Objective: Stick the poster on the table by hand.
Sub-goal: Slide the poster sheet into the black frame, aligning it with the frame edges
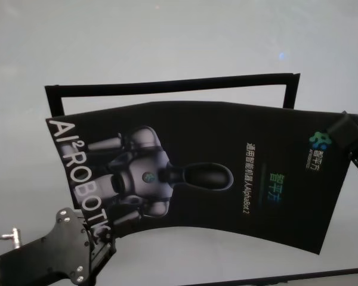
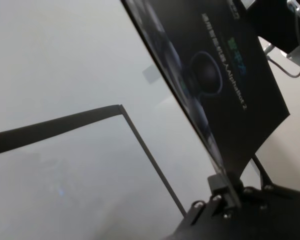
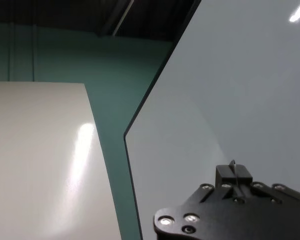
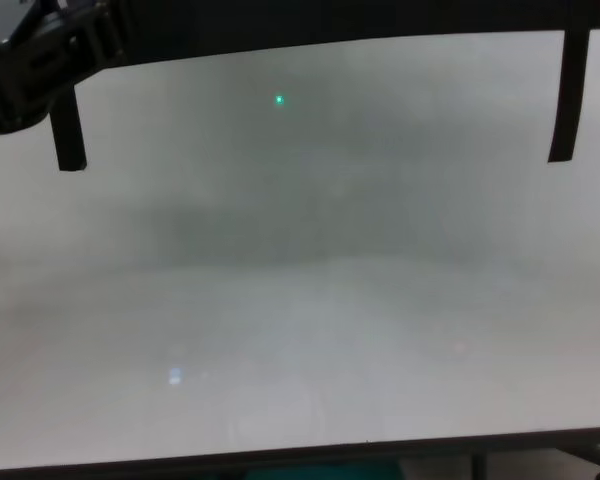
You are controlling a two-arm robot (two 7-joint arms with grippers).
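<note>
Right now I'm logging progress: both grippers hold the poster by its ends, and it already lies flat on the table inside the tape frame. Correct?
Not quite. The left gripper and right gripper do hold the poster by its ends, but it is bowed and lifted above the table and tape frame, as the left wrist view shows.

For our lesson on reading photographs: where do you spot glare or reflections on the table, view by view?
Head view: a small blue light spot on the table. Chest view: a green dot and a faint pale glint. Right wrist view: a bright streak near one corner.

Black left gripper [image 1: 98,229], silver screws, thin grey cable
</note>
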